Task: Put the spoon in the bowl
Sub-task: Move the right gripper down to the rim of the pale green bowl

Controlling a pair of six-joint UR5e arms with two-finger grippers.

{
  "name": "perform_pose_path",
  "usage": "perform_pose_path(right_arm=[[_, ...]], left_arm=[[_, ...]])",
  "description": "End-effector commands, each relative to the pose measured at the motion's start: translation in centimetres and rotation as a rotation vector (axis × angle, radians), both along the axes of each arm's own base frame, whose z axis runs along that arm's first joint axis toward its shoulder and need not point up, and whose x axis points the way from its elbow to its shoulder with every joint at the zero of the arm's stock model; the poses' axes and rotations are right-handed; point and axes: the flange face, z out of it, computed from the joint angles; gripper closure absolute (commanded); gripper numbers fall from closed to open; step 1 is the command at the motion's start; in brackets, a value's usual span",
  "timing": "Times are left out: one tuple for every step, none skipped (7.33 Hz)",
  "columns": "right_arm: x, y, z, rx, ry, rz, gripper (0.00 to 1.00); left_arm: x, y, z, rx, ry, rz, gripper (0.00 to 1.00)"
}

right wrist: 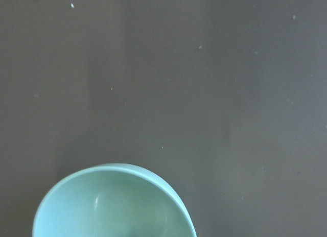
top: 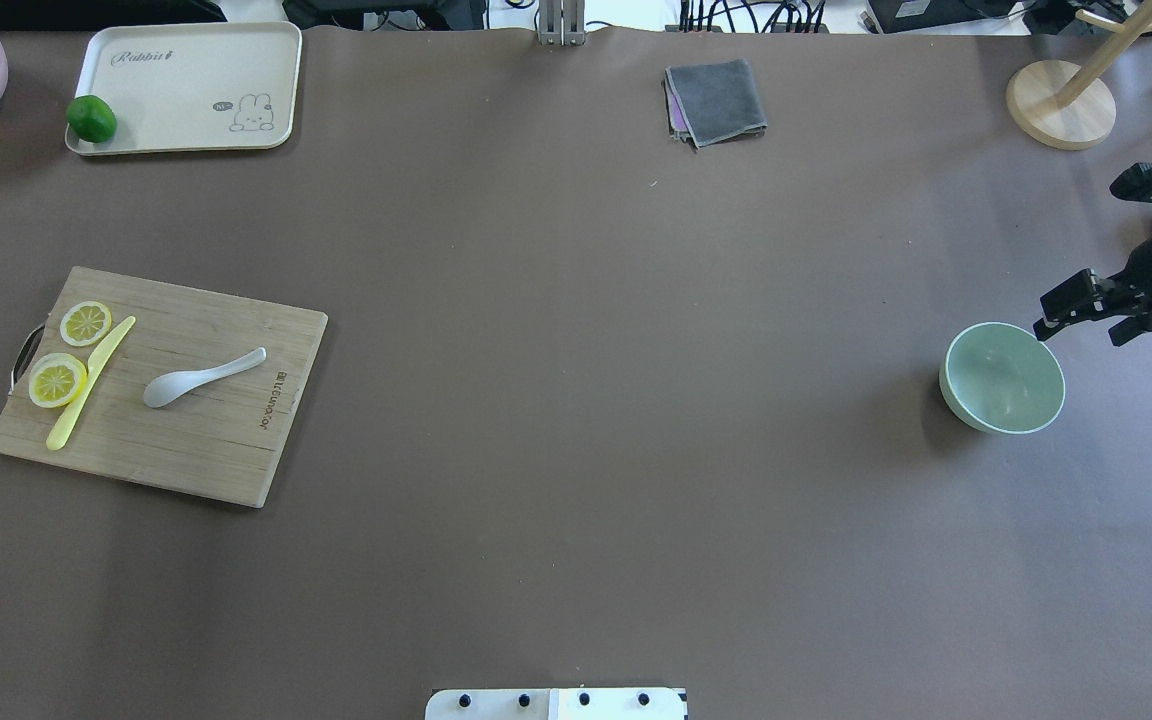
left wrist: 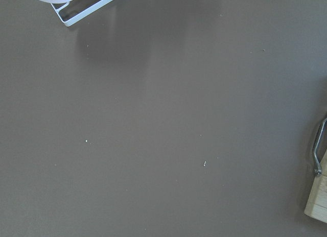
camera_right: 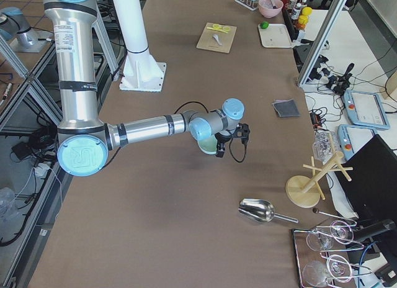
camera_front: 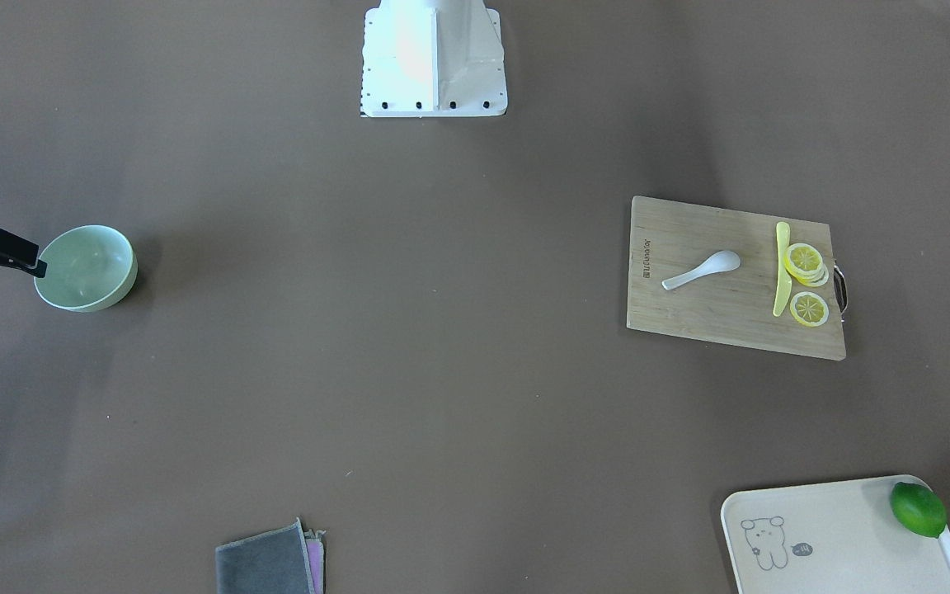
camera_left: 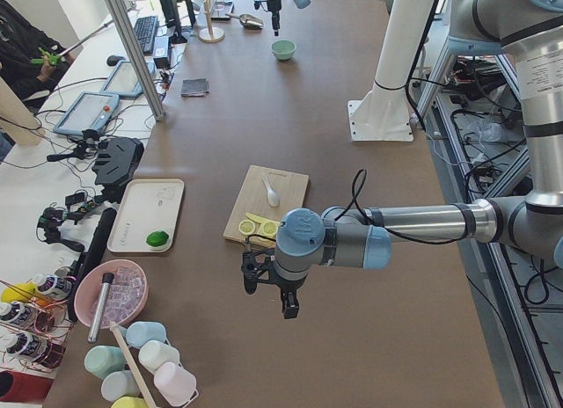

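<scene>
Nothing's done yet: the spoon [top: 204, 376] lies on the cutting board [top: 236, 440], well across the tabletop [top: 576, 400] from the empty bowl [top: 1002, 378], my right pincer [top: 1086, 318] gapes empty beside that bowl, and the left pincer [camera_left: 268, 294] is open and empty too.

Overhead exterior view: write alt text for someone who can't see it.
A white spoon lies on a cutting board at the view's left, far from a mint-green bowl at the right. The right gripper hovers by the bowl's rim; lemon slices and a yellow knife share the board.
</scene>
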Motion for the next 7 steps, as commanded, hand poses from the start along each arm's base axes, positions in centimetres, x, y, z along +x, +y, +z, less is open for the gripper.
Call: perform_pose_path(right_arm=[[-3.2,1.6,1.1,-0.013,0.014,-0.066,0.00],[-3.7,1.8,1.7,-0.004,0.042,-0.070,0.00],[-3.8,1.9,2.7,-0.010,0.059,-0.076,0.00],[-3.8,1.9,3.4,-0.022,0.066,-0.076,0.00],[-4.0,2.0,3.5,-0.028,0.069,-0.075,0.16],[-4.0,2.0,3.4,-0.028,0.067,-0.076,0.74],[-4.1,2.0,2.9,-0.025,0.056,-0.077,1.00]], left_arm=[[0.0,0.2,0.2,-0.006,0.002,0.000,0.02],[0.1,0.2,0.5,-0.010,0.001,0.002,0.02],[0.0,0.2,0.2,-0.006,0.004,0.000,0.02],[0.1,0.2,0.2,-0.005,0.005,0.002,0.02],[0.1,0.1,0.1,-0.002,0.006,0.000,0.02],[0.1,0.1,0.0,-0.001,0.006,0.000,0.02],[0.0,0.0,-0.2,0.002,0.006,0.000,0.02]])
